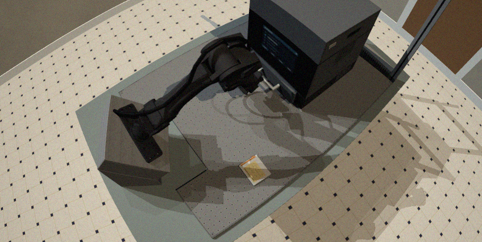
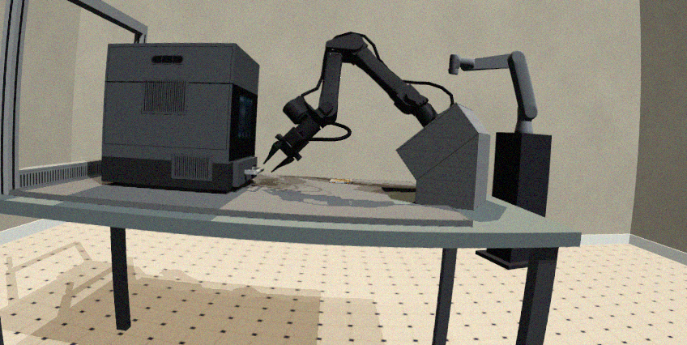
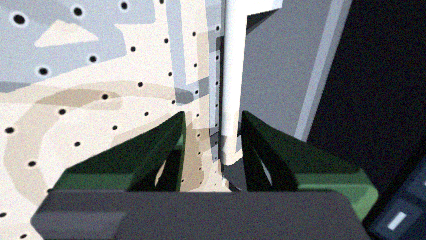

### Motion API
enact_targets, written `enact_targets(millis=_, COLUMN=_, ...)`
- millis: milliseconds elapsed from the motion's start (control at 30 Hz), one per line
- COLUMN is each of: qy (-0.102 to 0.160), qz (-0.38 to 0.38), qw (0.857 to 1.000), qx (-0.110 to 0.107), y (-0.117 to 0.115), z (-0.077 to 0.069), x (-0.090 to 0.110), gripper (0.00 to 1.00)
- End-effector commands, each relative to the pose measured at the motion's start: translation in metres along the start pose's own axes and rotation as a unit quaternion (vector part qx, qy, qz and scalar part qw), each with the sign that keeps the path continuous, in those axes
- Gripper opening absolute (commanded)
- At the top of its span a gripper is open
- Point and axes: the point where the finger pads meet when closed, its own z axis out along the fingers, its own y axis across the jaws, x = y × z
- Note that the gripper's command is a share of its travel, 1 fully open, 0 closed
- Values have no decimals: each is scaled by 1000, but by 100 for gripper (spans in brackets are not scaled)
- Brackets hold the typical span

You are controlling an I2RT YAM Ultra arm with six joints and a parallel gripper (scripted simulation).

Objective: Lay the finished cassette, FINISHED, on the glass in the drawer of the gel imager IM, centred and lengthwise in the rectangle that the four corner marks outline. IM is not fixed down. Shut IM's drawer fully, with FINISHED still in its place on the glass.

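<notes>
The gel imager IM is a dark box at the back of the perforated board. Its drawer looks shut, with a white bar handle sticking out at its base. My gripper hangs tilted just above and in front of this handle. Its green fingers are partly open with nothing gripped, and in the wrist view the handle shows in the gap beyond the tips. The cassette FINISHED, a flat amber square with a pale rim, lies on the board far from the gripper.
The arm stands on a wedge-shaped pedestal. A metal frame stands behind the imager. A second grey arm on a dark post stands at the table's end. The perforated board ends near the table edge.
</notes>
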Motion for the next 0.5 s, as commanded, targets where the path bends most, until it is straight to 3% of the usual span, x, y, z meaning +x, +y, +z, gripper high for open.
enact_targets(millis=0, qy=-5, qz=9, qw=999, qx=44, y=-36, z=-1, x=0, gripper=35)
enact_targets(millis=67, qy=-6, qz=6, qw=1000, qx=30, y=-23, z=7, x=-3, gripper=35)
enact_targets(millis=467, qy=-4, qz=4, qw=1000, qx=20, y=-18, z=24, x=1, gripper=35)
